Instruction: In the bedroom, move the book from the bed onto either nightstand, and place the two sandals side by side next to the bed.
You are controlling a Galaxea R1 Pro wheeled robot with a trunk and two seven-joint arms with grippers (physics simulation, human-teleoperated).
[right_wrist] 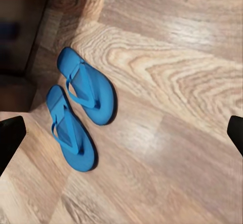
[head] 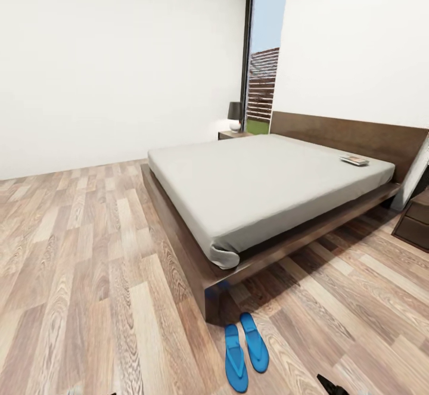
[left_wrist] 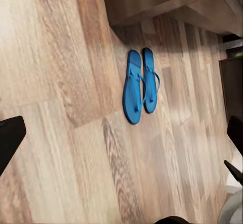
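Two blue sandals [head: 236,356] [head: 255,341] lie side by side on the wood floor, just off the foot corner of the bed [head: 256,180]. The book [head: 354,159] rests on the grey mattress close to the headboard. One nightstand [head: 233,135] stands at the bed's far side, another nightstand [head: 417,219] at its near right. My left gripper [left_wrist: 121,143] hangs open above the floor, short of the sandals [left_wrist: 132,95]. My right gripper [right_wrist: 121,138] is open too, above the floor with the pair [right_wrist: 86,84] just ahead of it. Both hold nothing.
A dark lamp [head: 236,115] sits on the far nightstand, beside a tall window [head: 262,67]. The bed frame's corner [left_wrist: 152,1] juts out just beyond the sandals. Wood floor [head: 77,252] stretches wide to the bed's left.
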